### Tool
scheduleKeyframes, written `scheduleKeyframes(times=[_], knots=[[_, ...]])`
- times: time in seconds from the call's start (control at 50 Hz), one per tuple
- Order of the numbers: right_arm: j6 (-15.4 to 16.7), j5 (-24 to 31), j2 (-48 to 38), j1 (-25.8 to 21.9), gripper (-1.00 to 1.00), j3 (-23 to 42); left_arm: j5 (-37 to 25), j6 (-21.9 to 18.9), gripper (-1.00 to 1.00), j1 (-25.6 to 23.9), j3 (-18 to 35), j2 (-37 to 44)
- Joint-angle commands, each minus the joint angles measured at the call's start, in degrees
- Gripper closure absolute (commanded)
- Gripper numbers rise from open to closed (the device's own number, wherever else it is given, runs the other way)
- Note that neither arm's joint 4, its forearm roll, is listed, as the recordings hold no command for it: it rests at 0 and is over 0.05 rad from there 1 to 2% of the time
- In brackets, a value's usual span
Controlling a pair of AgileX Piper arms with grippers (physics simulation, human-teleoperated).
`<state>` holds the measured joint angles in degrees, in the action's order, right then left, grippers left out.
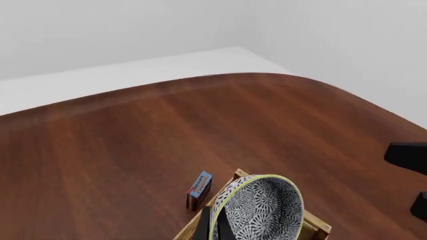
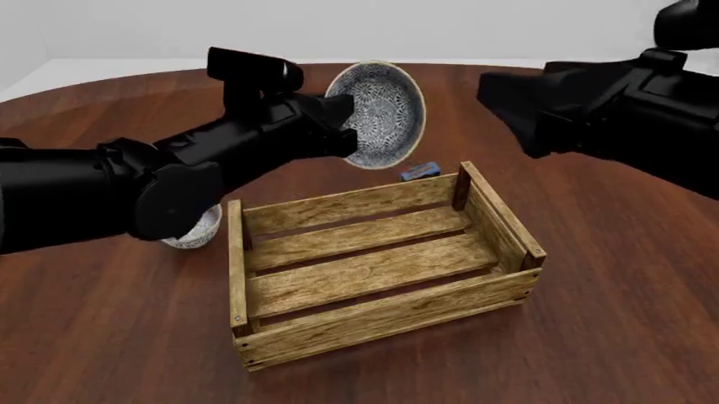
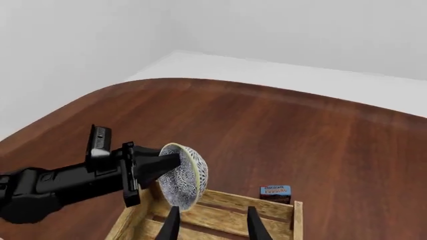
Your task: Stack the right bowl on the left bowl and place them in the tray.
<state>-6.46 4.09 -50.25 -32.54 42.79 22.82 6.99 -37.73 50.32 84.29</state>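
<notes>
My left gripper [image 2: 340, 126] is shut on the rim of a speckled blue-grey bowl [image 2: 382, 101]. It holds that bowl tilted on its side in the air, above the far wall of the tray [image 2: 382, 316], a wooden crate with nothing in it. The left wrist view shows the fingers [image 1: 203, 226] pinching the bowl [image 1: 263, 210]. The other bowl [image 2: 194, 229] sits on the table left of the tray, half hidden by the left arm. My right gripper [image 3: 213, 226] hangs open and holds nothing, above the tray [image 3: 220, 202] and facing the held bowl [image 3: 183, 177].
A tiny blue box [image 2: 418, 171] lies on the table just beyond the tray's far wall, also seen as the blue box [image 3: 275, 191] from the right wrist. The right arm [image 2: 607, 101] hovers high at the right. The round table's far edge [image 1: 220, 76] curves behind.
</notes>
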Motion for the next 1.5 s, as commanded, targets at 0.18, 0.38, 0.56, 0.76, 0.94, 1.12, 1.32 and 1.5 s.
scheduleKeyframes(times=[0.18,0.38,0.56,0.76,0.94,1.12,1.32,1.5], knots=[[-0.15,-4.36,4.37,-0.04,-1.0,-3.9,-5.13,-3.24,1.0,5.58,-0.48,-5.68],[-0.23,-6.56,3.39,0.15,-1.0,-4.33,-8.06,-6.17,1.0,8.57,-1.17,-9.35],[-0.03,-6.98,3.22,-0.51,-1.0,-4.44,-12.91,-9.09,1.0,13.8,1.27,-9.03],[0.62,-7.86,1.93,-0.59,-1.0,-4.26,-18.56,-11.21,1.0,19.1,3.42,-10.61],[0.68,-7.65,2.14,-0.76,-1.0,-4.27,-24.22,-13.7,1.0,20.66,4.73,-11.13],[0.7,-8.03,1.31,-0.64,-1.0,-4.28,-30.04,-16.65,1.0,24.11,6.12,-11.86],[0.62,-7.4,2.25,-0.67,-1.0,-4.3,-37.08,-12.64,1.0,25.33,8.69,-11.92],[0.63,-7.01,2.94,-0.66,-1.0,-4.4,-36.61,-12.52,1.0,27.96,6.19,-13.47]])
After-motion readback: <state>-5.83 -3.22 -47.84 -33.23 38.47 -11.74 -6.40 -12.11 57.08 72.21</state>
